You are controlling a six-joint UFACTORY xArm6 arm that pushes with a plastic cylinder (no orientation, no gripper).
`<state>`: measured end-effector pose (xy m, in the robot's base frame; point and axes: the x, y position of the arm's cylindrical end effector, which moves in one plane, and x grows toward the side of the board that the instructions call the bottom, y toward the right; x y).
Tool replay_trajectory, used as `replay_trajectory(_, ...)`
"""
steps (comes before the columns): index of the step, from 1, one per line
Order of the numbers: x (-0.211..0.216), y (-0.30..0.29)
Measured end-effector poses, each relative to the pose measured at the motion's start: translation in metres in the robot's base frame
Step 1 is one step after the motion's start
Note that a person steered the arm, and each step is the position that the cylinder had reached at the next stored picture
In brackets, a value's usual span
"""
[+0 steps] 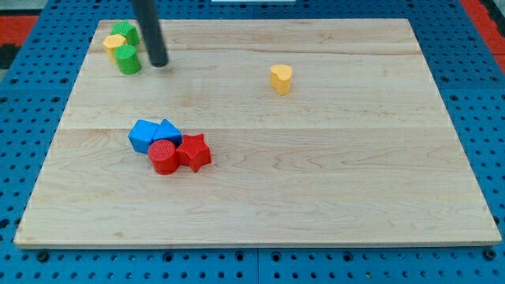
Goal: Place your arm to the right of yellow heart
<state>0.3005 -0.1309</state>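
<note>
The approach is the step in hand, as I judge it; my tip [159,62] stands near the desk's [331,205] top-left corner, while the yellow heart [281,79] sits alone toward the view's top, a little right of centre, well apart from the tip and from every other block.

The next move calls for a long slide toward the view's right, ending on the bare wood just beside the heart's right flank; since the tip rides at one height, a straight line through the heart would shove it (so the path should pass above or below it, then settle in on the far side).

As for the hand: there is none; the arm ends in a plain dark rod, so nothing opens, closes or holds. The tip stands just right of the green cylinder [128,59], very close, though I cannot tell whether they touch; behind that lie a yellow block [114,42] and a second green block [125,32]. Lower down, toward the view's left, a blue cube [143,135], a second blue block [168,132], a red cylinder [163,156] and a red star [194,151] huddle together, clear of the likely path.
</note>
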Motion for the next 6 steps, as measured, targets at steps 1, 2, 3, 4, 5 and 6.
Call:
replay_trajectory(1, -0.015, 0.088)
replay_trajectory(2, 0.001, 0.198)
replay_trajectory(3, 0.038, 0.241)
replay_trajectory(4, 0.057, 0.199)
replay_trajectory(5, 0.018, 0.148)
replay_trajectory(6, -0.006, 0.088)
